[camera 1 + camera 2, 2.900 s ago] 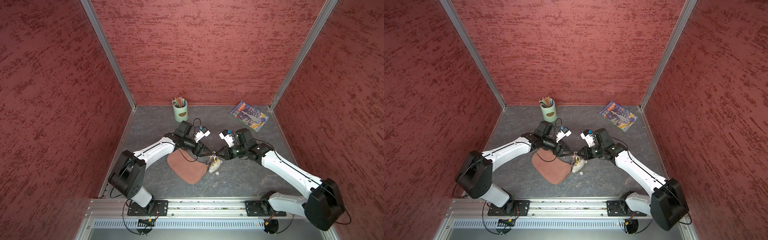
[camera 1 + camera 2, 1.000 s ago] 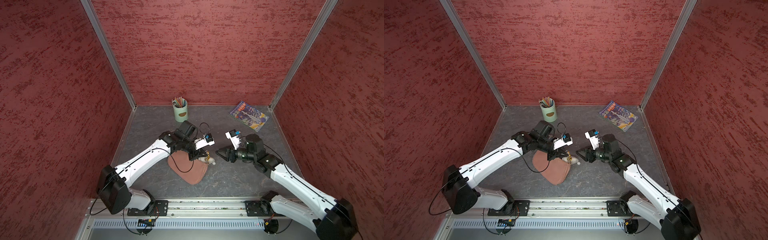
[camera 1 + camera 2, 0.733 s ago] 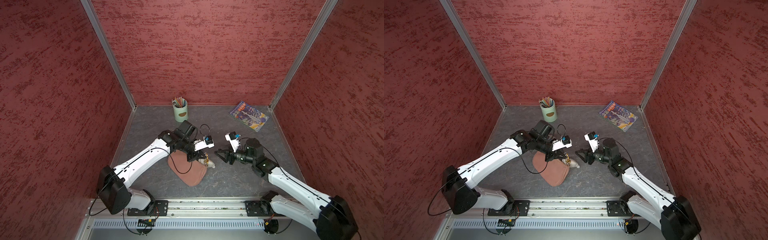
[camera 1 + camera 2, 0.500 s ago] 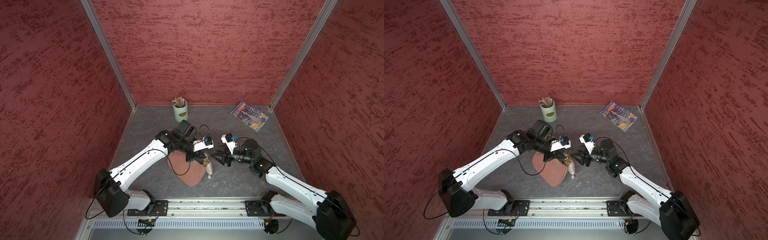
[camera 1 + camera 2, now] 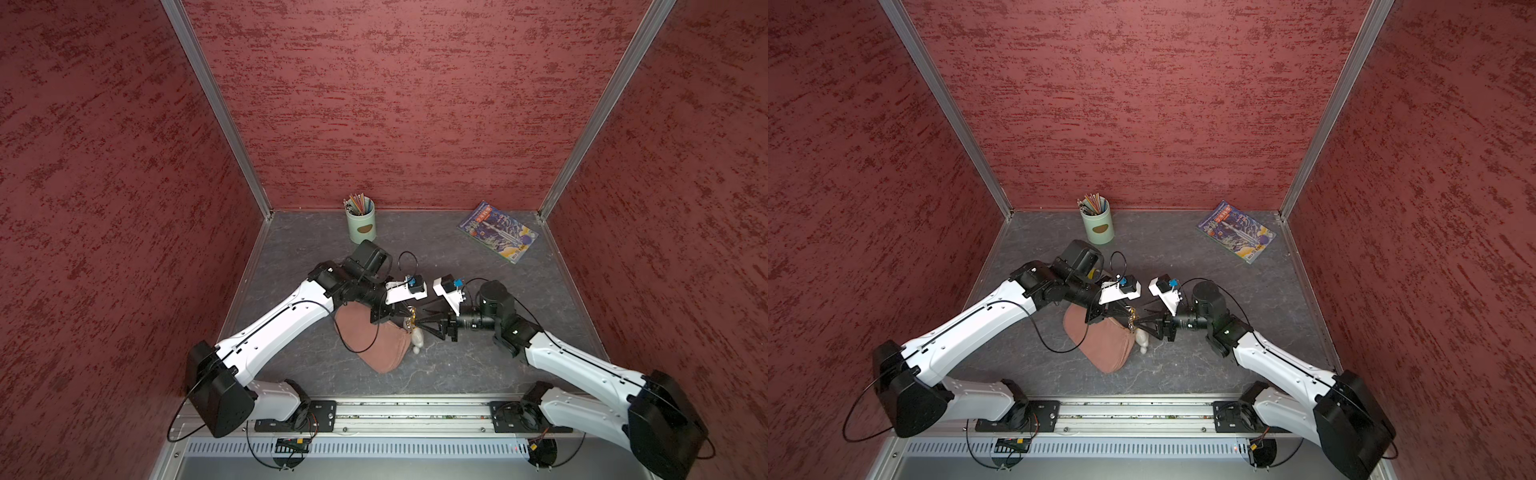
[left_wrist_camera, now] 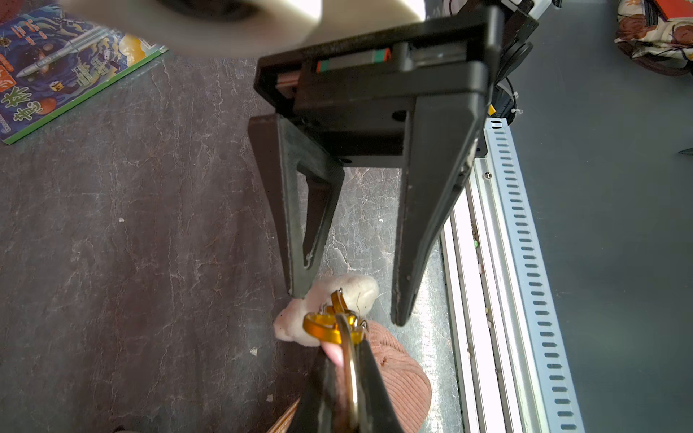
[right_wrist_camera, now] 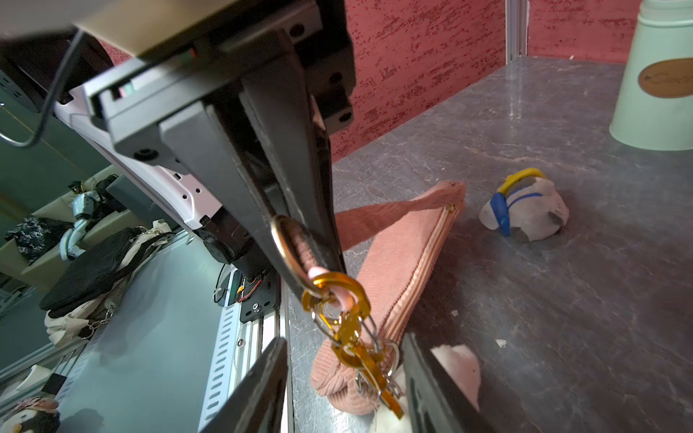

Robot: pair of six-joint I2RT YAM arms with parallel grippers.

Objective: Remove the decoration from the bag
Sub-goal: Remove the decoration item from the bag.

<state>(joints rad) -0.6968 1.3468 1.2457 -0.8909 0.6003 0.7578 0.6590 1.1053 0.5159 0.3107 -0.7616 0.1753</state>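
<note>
One bag (image 5: 374,343), dusty pink, lies on the desk (image 5: 457,368), and everything else sits around it. One left end effector (image 7: 318,275) is clamped tight on the bag at the single gold ring (image 7: 287,247) on its strap end, lifting that end off the desk. One white fluffy decoration (image 5: 417,341) sits just beside that lifted end, linked by its gold chain to one gold clasp (image 7: 339,294) hooked on the ring. One right end effector (image 6: 348,307) faces the bag from the side opposite the left arm. Its jaws are half spread, one on each side of the decoration, and neither fingertip (image 6: 300,288) touches the plush. Beyond the bag stand one mint cup of pencils (image 5: 360,226) and one booklet (image 5: 497,232), well apart. One blue-and-yellow charm (image 7: 525,210) lies near the bag's zip side.
</note>
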